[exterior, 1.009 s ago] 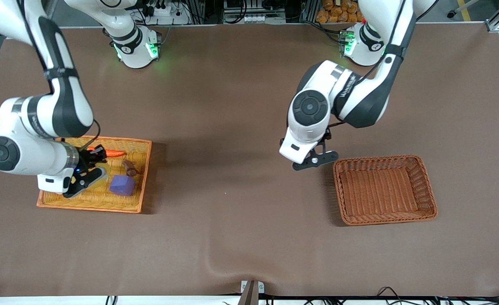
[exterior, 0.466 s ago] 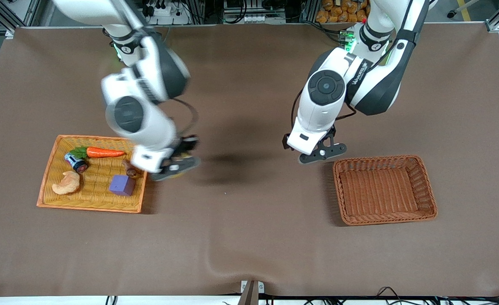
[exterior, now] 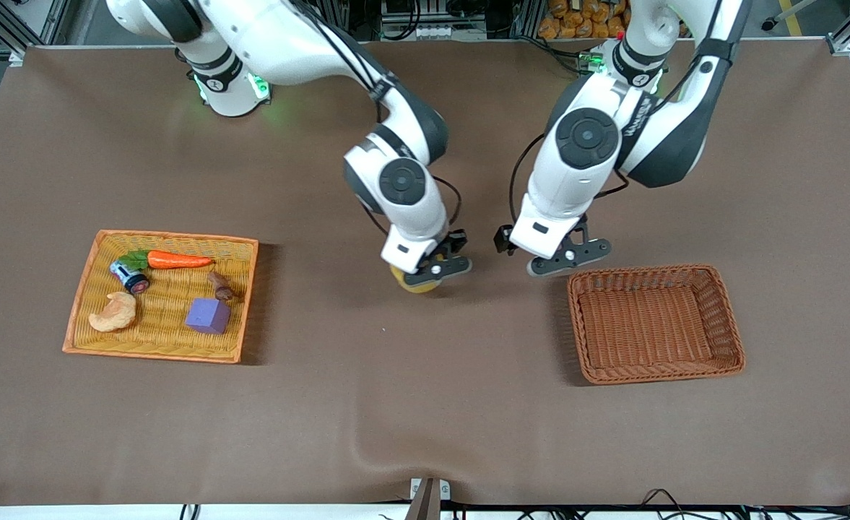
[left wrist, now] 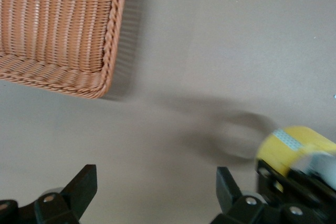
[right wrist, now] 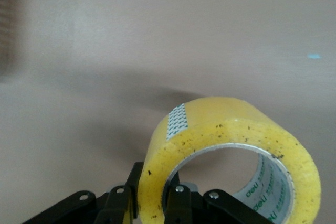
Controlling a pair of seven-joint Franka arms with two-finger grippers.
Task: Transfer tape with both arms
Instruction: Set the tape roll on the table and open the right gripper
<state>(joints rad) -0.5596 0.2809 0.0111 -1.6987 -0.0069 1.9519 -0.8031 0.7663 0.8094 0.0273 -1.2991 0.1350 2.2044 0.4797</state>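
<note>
The tape (exterior: 408, 281), a yellow roll with a grey core, hangs over the middle of the table. My right gripper (exterior: 433, 270) is shut on it. In the right wrist view one finger (right wrist: 132, 188) presses the outside of the tape (right wrist: 220, 127) and the other sits inside the ring, so the right gripper (right wrist: 155, 195) pinches the roll's wall. My left gripper (exterior: 567, 258) hovers open and holds nothing, beside the brown basket (exterior: 656, 271) and a short gap from the tape. In the left wrist view the left gripper (left wrist: 156, 192) is over bare table, with the tape (left wrist: 294, 148) off to one side.
The empty brown wicker basket (left wrist: 107, 35) stands toward the left arm's end. A yellow-orange wicker tray (exterior: 154, 354) toward the right arm's end holds a carrot (exterior: 179, 260), a croissant (exterior: 114, 312), a purple cube (exterior: 208, 315) and small items.
My right arm has lifted the tape out of the tray and carried it to the table's middle, close to the left gripper. The left gripper has shifted slightly toward the basket.
</note>
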